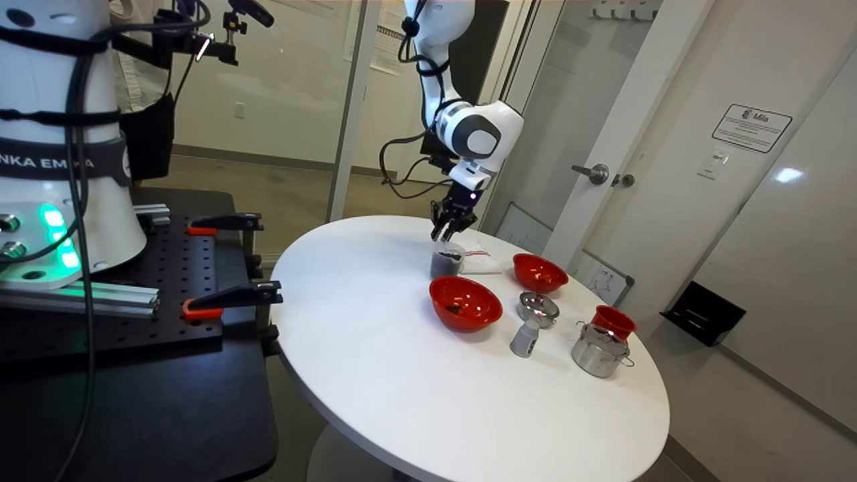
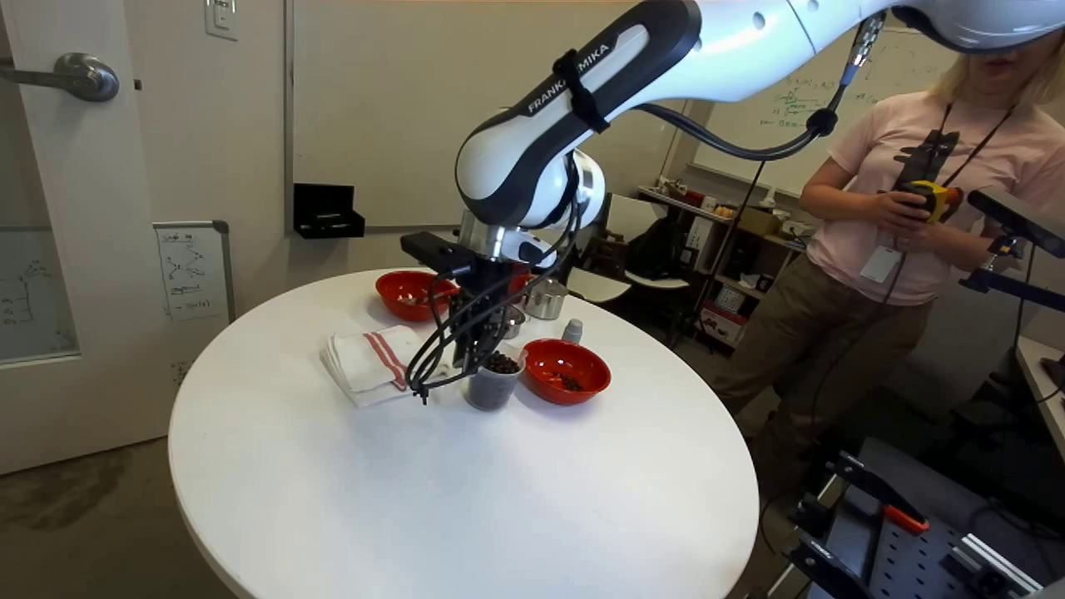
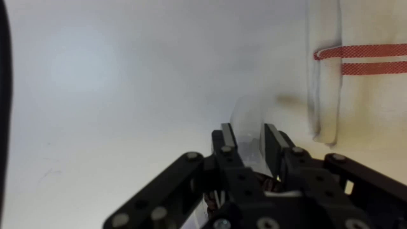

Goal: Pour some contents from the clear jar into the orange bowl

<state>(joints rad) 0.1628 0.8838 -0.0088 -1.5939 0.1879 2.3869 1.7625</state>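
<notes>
The clear jar point(image 1: 444, 265) is squat, greyish and see-through, filled with dark beans. It stands upright on the table, as also seen in an exterior view point(image 2: 491, 389). My gripper point(image 1: 442, 235) points down at the jar's rim. In the wrist view the fingers point(image 3: 249, 133) are close together, with a see-through part of the jar point(image 3: 249, 149) filling the gap between the pads. Dark beans show behind the finger links. The orange-red bowl point(image 1: 479, 301) beside the jar holds a few dark bits. It also shows in an exterior view point(image 2: 574, 359). Cables partly hide the gripper point(image 2: 463, 359) there.
A folded white towel with red stripes point(image 2: 374, 362) lies beside the jar. Another red bowl point(image 1: 539, 271), a small metal bowl point(image 1: 537, 308), a grey shaker point(image 1: 525, 340), a metal pot point(image 1: 598, 355) and a red cup point(image 1: 612, 321) stand on the round white table point(image 1: 375, 375).
</notes>
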